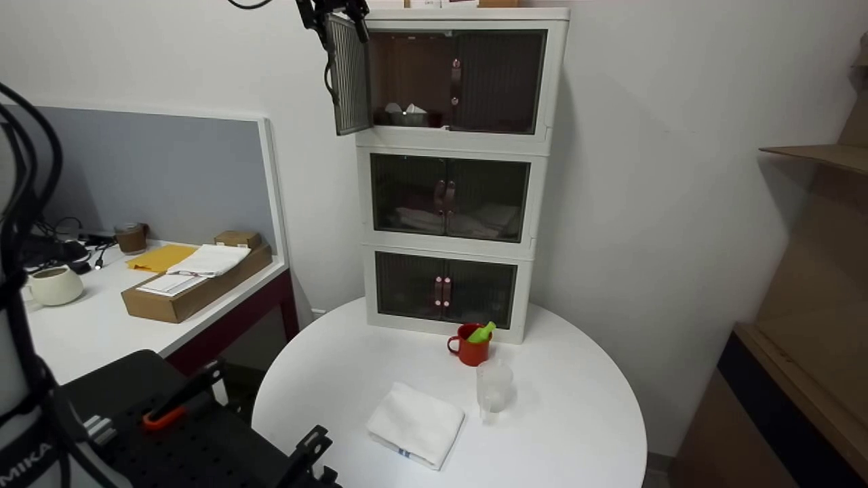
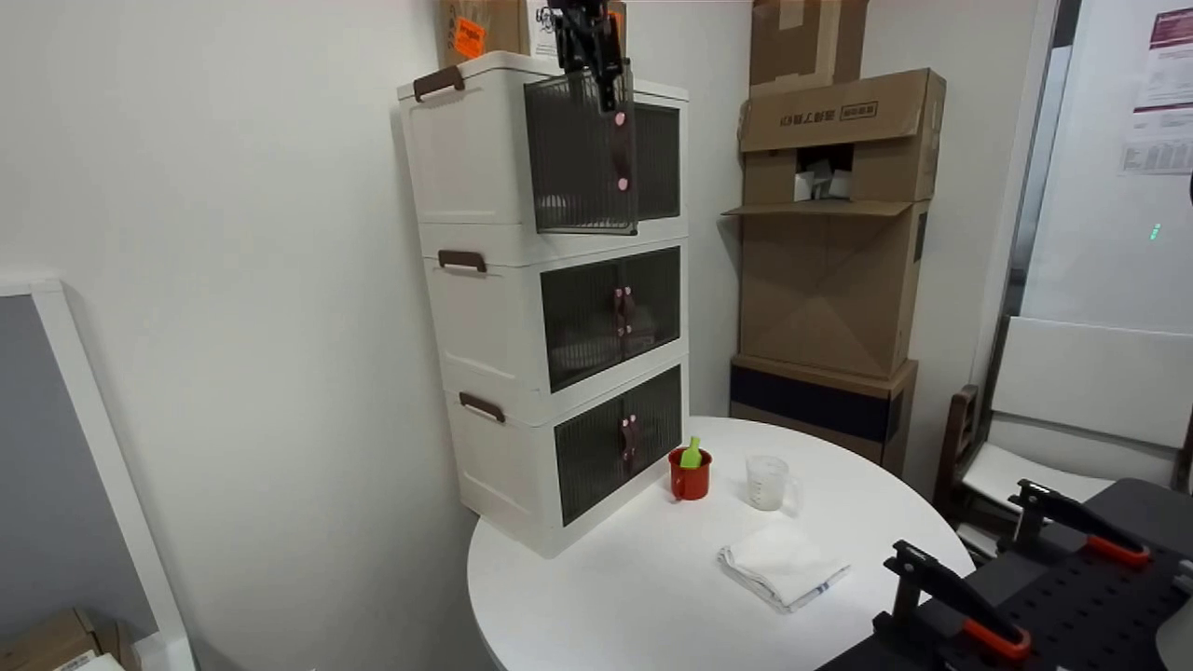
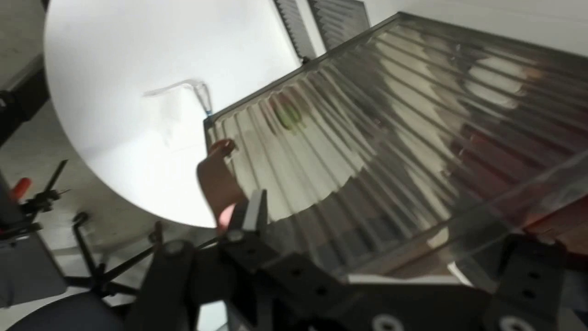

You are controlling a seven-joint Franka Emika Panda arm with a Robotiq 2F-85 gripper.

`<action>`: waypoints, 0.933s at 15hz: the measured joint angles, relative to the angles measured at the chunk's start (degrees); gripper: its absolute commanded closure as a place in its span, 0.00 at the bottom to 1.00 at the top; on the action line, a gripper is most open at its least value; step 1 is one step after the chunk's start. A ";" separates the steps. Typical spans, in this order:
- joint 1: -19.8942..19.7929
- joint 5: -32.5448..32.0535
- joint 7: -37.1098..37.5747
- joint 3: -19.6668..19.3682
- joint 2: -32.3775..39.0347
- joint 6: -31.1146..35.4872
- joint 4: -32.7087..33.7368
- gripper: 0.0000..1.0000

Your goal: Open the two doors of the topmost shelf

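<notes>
Apparently half done: on the topmost shelf (image 1: 454,139), the swung-out door (image 1: 352,81) has my gripper (image 1: 347,30) at its upper edge, jaws apart, so next, I judge, comes backing clear and pulling the closed door (image 1: 502,81) by its handle (image 1: 456,81).

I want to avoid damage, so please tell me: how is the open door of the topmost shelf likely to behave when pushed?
The open door will probably swing rather than slide, since it stands out from the side edge of the topmost shelf. It is flat and ribbed, so likely stiff. Being thin, it may be light.
</notes>
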 measured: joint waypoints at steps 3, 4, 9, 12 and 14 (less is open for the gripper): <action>0.14 2.23 4.85 0.59 -0.94 -11.49 3.26 0.00; 0.12 3.48 6.40 0.63 -1.06 -14.59 4.37 0.00; -0.27 9.21 16.85 0.62 -0.70 -23.40 8.90 0.00; -0.37 6.37 20.08 0.53 -1.44 -23.19 9.60 0.00; -0.54 1.12 19.98 0.05 -3.23 -21.63 9.37 0.00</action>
